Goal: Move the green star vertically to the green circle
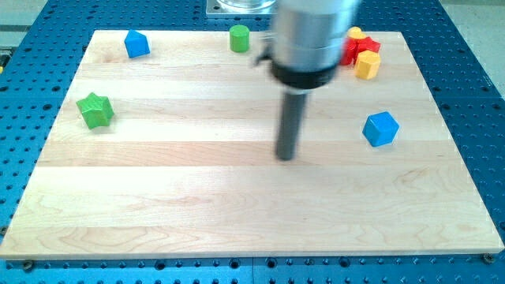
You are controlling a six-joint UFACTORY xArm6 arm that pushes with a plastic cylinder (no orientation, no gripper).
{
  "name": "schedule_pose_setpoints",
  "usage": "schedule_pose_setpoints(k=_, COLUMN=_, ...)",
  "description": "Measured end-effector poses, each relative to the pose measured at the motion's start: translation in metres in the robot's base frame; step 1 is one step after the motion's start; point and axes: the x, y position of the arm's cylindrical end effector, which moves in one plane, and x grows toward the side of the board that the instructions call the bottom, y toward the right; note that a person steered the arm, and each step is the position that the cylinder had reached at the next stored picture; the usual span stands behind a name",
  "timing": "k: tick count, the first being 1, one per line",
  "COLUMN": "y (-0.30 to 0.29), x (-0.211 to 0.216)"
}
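Note:
The green star (pixel 95 110) lies near the view's left edge of the wooden board (pixel 237 205). The green circle (pixel 240 38), a short cylinder, stands near the view's top edge, left of the arm. My tip (pixel 286 156) moves near the board's middle, far to the right of the star and well below the circle. It touches no block.
A blue block (pixel 136 43) sits at the view's top left. A blue cube-like block (pixel 380 128) lies right of my tip. A red block (pixel 352 49) and yellow blocks (pixel 367 65) cluster at the top right, partly hidden by the arm.

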Motion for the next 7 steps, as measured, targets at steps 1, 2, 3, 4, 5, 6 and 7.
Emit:
schedule_pose_setpoints(k=1, y=-0.103, x=0.028)
schedule_pose_setpoints(k=2, y=-0.226, x=0.054)
schedule_pose_setpoints(k=3, y=-0.300, x=0.021)
schedule_pose_setpoints(k=4, y=-0.312, x=-0.012)
schedule_pose_setpoints(k=5, y=-0.299, x=-0.069)
schedule_pose_setpoints(k=6, y=-0.275, x=-0.097)
schedule_pose_setpoints(k=7, y=-0.228, x=-0.072)
